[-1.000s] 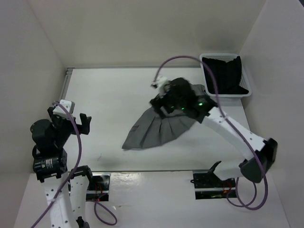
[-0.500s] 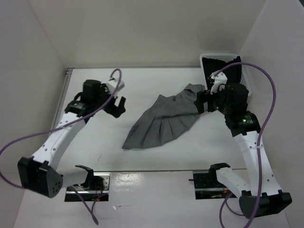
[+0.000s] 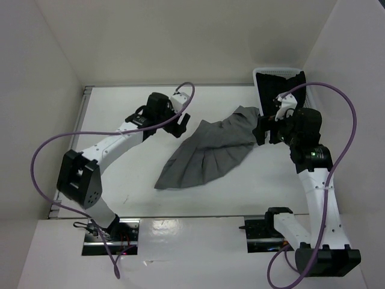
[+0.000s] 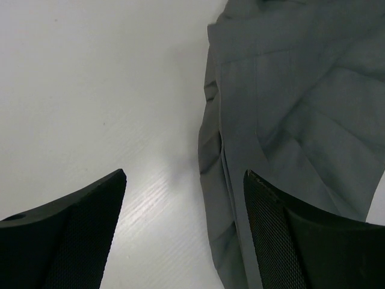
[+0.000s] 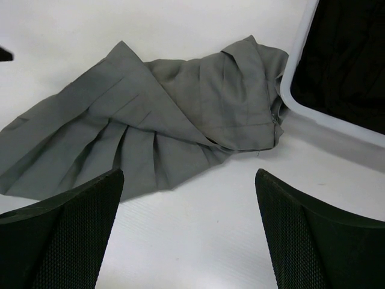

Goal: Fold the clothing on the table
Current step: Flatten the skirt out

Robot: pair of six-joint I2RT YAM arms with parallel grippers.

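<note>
The clothing, a grey pleated skirt, lies fanned out on the white table, its narrow end toward the basket. My left gripper hovers at the skirt's upper left edge. In the left wrist view it is open, and the skirt's edge runs between the fingers, close to the right one. My right gripper stands open just right of the skirt's narrow end. In the right wrist view it is over bare table in front of the skirt, holding nothing.
A white mesh basket with black cloth in it stands at the back right, close to the skirt's narrow end; its rim and the black cloth show in the right wrist view. White walls close in the table on three sides.
My left arm has swung from the near left corner across to the skirt's upper left edge. The right arm has drawn back off the skirt to its right end.
</note>
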